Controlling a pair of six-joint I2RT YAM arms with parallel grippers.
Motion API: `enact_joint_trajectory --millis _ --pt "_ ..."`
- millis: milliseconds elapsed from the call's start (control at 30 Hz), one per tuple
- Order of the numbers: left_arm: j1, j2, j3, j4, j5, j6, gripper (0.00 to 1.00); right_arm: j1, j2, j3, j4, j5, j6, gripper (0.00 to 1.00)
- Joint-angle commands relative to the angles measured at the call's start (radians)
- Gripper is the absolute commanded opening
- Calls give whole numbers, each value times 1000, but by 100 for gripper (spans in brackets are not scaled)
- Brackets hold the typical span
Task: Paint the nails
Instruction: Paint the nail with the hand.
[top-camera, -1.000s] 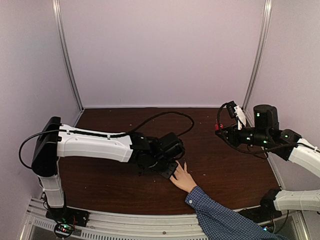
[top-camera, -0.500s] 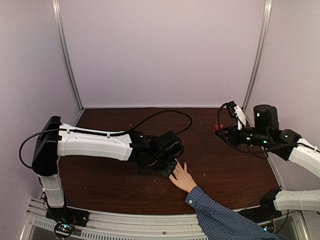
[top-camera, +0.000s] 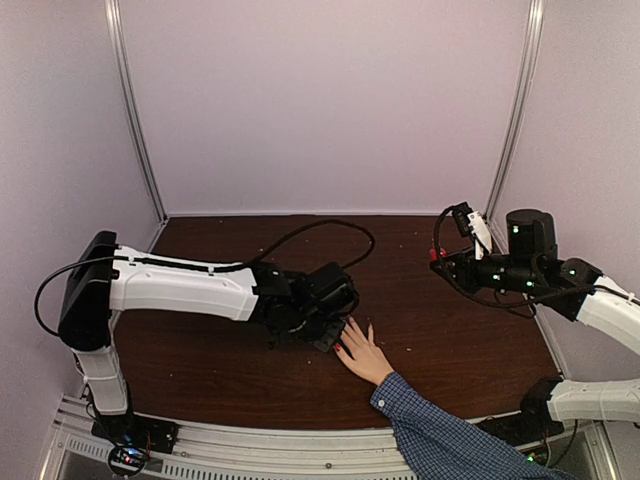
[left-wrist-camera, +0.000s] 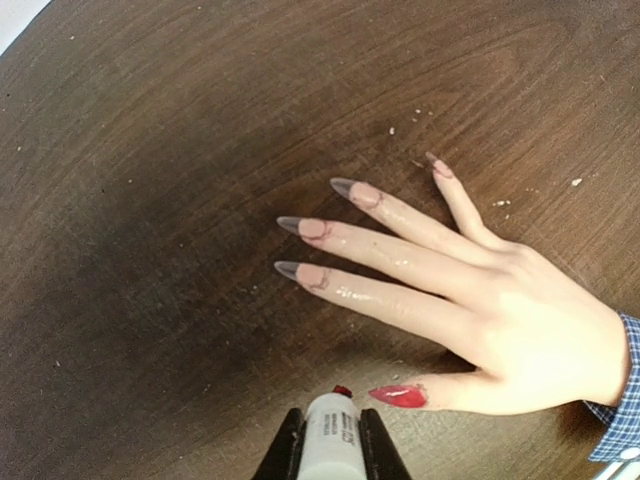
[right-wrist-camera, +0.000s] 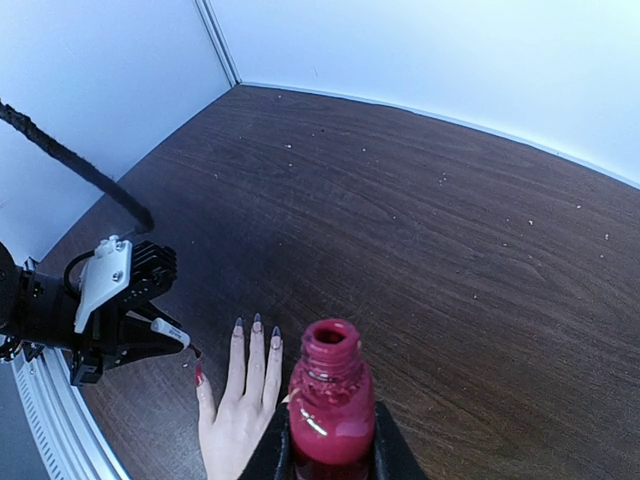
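A light-skinned hand (top-camera: 364, 354) lies flat on the dark table, fingers spread and pointing away from me. Its thumb nail (left-wrist-camera: 398, 396) is glossy red. The other nails (left-wrist-camera: 312, 229) are bare, long and pointed. My left gripper (left-wrist-camera: 330, 416) is shut on the white brush cap (left-wrist-camera: 330, 440), whose red brush tip (left-wrist-camera: 342, 390) hovers just left of the thumb nail, apart from it. At the right, raised above the table, my right gripper (right-wrist-camera: 330, 428) is shut on the open red polish bottle (right-wrist-camera: 330, 400). That view also shows the hand (right-wrist-camera: 238, 400) and the left gripper (right-wrist-camera: 150, 328).
A blue checked sleeve (top-camera: 440, 440) enters from the near edge. A black cable (top-camera: 320, 232) loops over the table (top-camera: 450, 340) behind the left arm. Pale walls and metal posts (top-camera: 135, 110) enclose the table on three sides.
My left gripper has drawn back a little to the left, off the hand, and the red thumb nail now shows from above. The right arm and the bottle have stayed still.
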Motion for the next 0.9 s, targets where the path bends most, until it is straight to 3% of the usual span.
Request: enact_joint_trajectory --millis 0,200,500,667,867 --pt "14 -118 -71 76 -53 20 0 -6 1 2 31 -5 5 0" --pt "25 -320 -250 267 -86 163 0 -6 -8 -2 44 -24 2 0" --pt "99 -600 -655 787 161 392 0 -7 -18 38 17 -73 -2 0" --pt "106 -608 -738 856 273 464 0 -6 -19 71 -35 -80 -18 0" --pt "120 -449 -873 1237 441 435 0 -6 -7 89 -74 -73 -37 0"
